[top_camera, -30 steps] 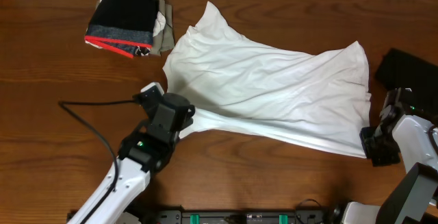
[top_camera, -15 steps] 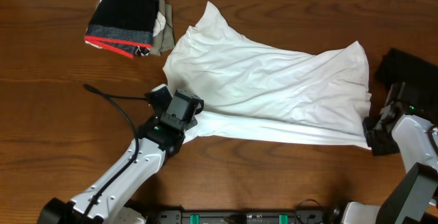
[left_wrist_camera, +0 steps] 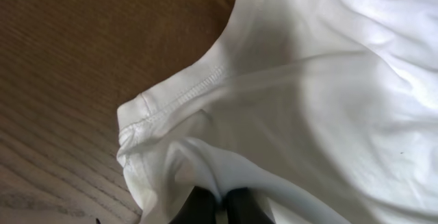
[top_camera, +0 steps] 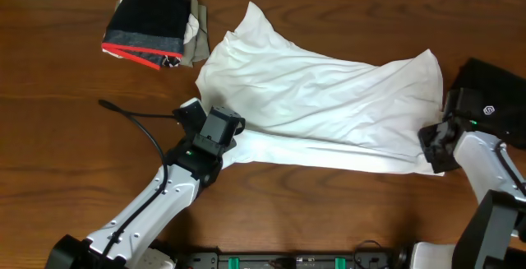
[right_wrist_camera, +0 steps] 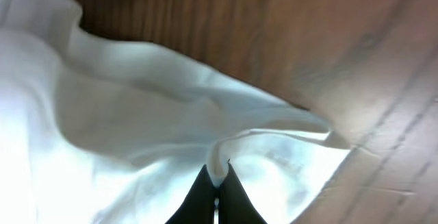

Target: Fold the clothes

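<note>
"Left gripper [left_wrist_camera: 220, 205], report its state."

"Jaws closed on a pinch of the white shirt [top_camera: 320, 96], at its near-left edge, just beside a stitched hem. The cloth rises slightly into the fingertips."

"Anything else on that side?"

"A folded pile of dark clothes [top_camera: 152, 18] sits at the far-left of the table [top_camera: 57, 162], apart from the shirt."

"Where does the shirt lie?"

"Spread and wrinkled across the middle of the table. Its long axis runs left to right, from one gripper to the other. Almost all the cloth lies beyond both grippers, toward the far edge."

"Right gripper [right_wrist_camera: 217, 186]?"

"Jaws closed on the shirt's near-right corner, with the fabric bunched where they meet. A black item with a white logo [top_camera: 493, 88] lies just past that arm."

"Finding for the next move?"

"Each arm is nearest its own corner, and the near edge hangs between them. In my judgement, a fold would carry that edge away from the arms, over the body, across the long axis. Uneven travel could skew the crease."
</note>
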You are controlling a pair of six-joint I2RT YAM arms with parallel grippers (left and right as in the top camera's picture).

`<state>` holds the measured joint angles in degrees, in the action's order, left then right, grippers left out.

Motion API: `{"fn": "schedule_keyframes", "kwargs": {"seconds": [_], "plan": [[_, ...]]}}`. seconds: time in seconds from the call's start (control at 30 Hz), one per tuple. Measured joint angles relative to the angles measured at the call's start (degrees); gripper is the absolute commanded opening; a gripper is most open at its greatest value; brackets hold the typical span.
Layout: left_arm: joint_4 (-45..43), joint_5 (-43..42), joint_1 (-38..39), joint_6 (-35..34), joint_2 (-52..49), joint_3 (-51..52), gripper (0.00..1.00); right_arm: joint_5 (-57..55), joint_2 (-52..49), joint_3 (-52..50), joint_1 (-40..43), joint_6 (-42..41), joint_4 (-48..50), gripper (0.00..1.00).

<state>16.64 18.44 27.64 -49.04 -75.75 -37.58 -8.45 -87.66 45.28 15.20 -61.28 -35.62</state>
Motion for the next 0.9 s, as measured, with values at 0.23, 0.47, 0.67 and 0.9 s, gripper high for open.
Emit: {"fn": "schedule_keyframes", "kwargs": {"seconds": [0.23, 0.47, 0.67, 0.9], "plan": [[-1.5, 1.4, -0.1, 0.0, 0.0, 0.0, 0.17, -2.5, -1.0, 0.0, -0.3, -0.1, -1.0, 0.05], [-2.4, 3.0, -0.1, 0.0, 0.0, 0.0, 0.66, -5.2, -1.0, 0.0, -0.3, -0.2, -1.2, 0.13], [-2.8, 3.9, -0.3, 0.1, 0.0, 0.0, 0.93, -6.1, -1.0, 0.0, -0.3, -0.2, -1.1, 0.5], [-3.1, 5.6, -0.5, 6.9, 0.8, 0.0, 0.98, -6.5, -0.9, 2.3, -0.3, 7.2, -3.1, 0.68]]}}
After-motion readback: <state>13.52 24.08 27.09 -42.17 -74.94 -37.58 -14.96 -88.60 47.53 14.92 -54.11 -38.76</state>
